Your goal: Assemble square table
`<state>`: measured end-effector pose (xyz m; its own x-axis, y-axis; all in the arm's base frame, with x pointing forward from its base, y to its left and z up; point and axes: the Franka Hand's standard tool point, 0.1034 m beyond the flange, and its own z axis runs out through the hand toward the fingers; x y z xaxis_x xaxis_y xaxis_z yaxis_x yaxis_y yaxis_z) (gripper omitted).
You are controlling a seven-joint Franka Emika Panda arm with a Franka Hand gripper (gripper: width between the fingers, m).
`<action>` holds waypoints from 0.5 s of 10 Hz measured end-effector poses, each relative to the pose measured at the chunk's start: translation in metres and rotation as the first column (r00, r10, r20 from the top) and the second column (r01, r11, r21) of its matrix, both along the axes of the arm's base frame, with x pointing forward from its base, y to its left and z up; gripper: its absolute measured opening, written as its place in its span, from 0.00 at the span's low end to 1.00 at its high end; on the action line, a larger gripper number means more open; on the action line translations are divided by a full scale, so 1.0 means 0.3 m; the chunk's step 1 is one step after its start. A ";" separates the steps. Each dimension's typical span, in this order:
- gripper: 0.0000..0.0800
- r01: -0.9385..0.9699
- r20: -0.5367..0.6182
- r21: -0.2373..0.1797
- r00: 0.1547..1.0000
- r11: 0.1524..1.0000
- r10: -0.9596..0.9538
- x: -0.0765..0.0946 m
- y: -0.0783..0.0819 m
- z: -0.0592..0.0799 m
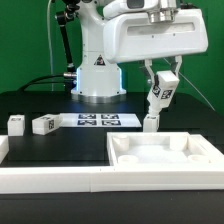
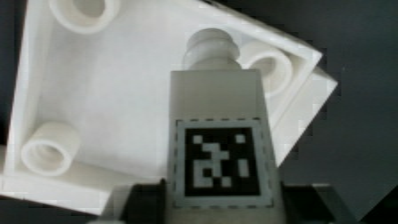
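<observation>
Plainly, gripper point(image 1: 161, 82) holds leg point(image 2: 214, 95) bearing black-and-white tag point(image 2: 217, 157).

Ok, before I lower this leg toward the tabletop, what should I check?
1. Leg gripped in the jaws of the gripper: ok.
2. Threaded tip faces the tabletop: ok, per the wrist view.
3. Tip over the nearest socket: not ok, it shows beside it.
4. Leg upright: not ok, tilted in the exterior view.
5. Sockets empty: ok for all four.
6. Spare legs out of the way: ok, off at the exterior view's left.
</observation>
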<state>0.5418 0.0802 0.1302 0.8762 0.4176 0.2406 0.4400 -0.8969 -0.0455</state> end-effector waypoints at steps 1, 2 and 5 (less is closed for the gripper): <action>0.36 -0.044 0.041 -0.011 0.998 0.999 0.045 0.017 -0.004 -0.014; 0.36 -0.034 0.030 -0.008 0.999 0.999 0.035 0.011 -0.003 -0.018; 0.36 -0.021 0.018 -0.001 1.000 1.000 0.021 0.011 0.006 -0.027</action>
<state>0.5450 0.0821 0.1222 0.8630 0.4358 0.2557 0.4591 -0.8876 -0.0367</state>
